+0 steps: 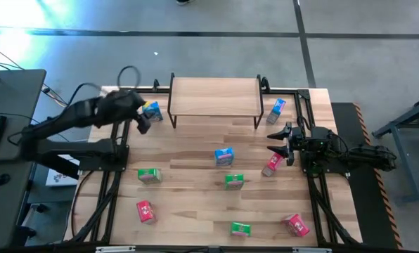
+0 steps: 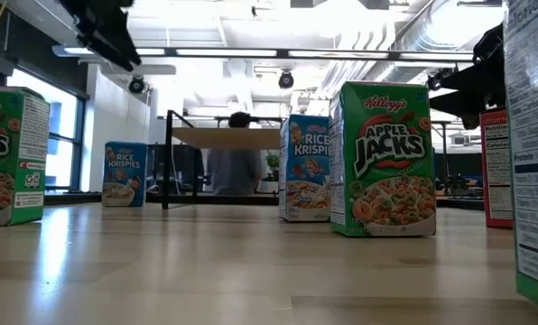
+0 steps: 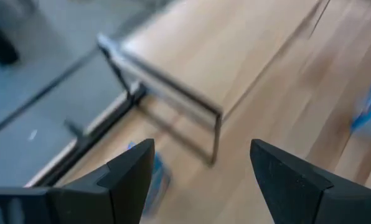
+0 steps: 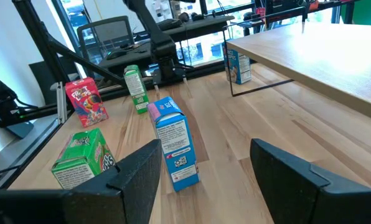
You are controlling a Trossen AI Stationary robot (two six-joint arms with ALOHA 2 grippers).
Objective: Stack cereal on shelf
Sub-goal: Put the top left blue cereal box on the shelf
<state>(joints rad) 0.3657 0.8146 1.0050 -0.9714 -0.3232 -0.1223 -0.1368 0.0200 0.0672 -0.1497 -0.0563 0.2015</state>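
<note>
Pale wooden tabletop under office ceiling lights — both arms' fingers spread, empty.

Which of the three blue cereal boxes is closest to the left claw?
The blue box by the shelf's left legs, right beside the left claw. The other two blue boxes sit mid-table and by the shelf's right end.

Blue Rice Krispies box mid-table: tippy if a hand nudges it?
Likely yes: the blue Rice Krispies box stands upright on a narrow base, so a high push would probably topple it. It looks like thin cardboard, probably light, and may dent under a hard squeeze.
</note>
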